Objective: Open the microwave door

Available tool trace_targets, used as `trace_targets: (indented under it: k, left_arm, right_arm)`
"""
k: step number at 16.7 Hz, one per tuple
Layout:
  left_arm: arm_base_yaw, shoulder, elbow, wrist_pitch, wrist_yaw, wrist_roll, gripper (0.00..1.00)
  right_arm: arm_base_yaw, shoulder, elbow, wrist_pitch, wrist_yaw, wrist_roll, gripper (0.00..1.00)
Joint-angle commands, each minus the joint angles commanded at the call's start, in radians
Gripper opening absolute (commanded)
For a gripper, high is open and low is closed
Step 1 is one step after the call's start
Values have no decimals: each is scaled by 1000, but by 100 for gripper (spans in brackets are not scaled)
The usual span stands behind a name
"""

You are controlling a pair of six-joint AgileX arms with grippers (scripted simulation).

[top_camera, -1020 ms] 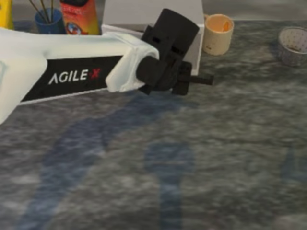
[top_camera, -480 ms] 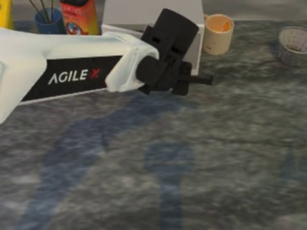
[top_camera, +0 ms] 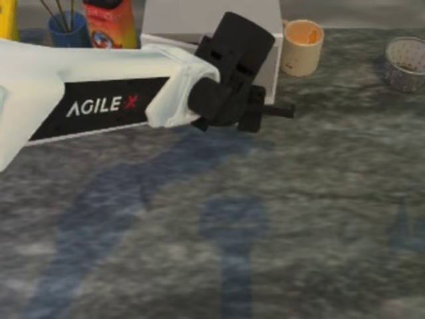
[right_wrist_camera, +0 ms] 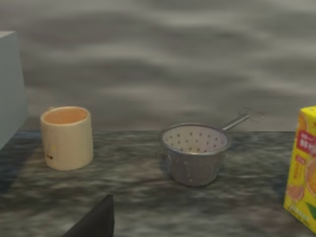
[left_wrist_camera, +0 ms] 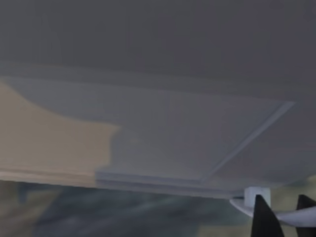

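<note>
The silver-grey microwave (top_camera: 199,16) stands at the back middle of the table, and my left arm reaches across its front. My left gripper (top_camera: 269,111) sits at the microwave's front right corner. Seen from the left wrist, the microwave door (left_wrist_camera: 187,133) fills the picture as a flat grey panel, with beige showing at one side. Its pale handle (left_wrist_camera: 256,193) runs between the two dark fingertips of my left gripper (left_wrist_camera: 284,217), which is shut on it. My right gripper (right_wrist_camera: 98,222) shows only as a dark edge, off to the right and outside the top view.
A beige cup (top_camera: 302,46) stands just right of the microwave, and a metal strainer (top_camera: 406,63) sits farther right. An orange carton (top_camera: 109,23) and a blue pen cup (top_camera: 66,26) stand left of the microwave. A yellow juice box (right_wrist_camera: 303,173) is near the strainer.
</note>
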Motion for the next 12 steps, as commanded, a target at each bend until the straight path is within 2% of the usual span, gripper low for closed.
trace_targets:
  k: [12]
  left_arm:
    - [8, -27, -42, 23, 29, 38, 0]
  right_arm:
    - [0, 0, 0, 0, 0, 0, 100]
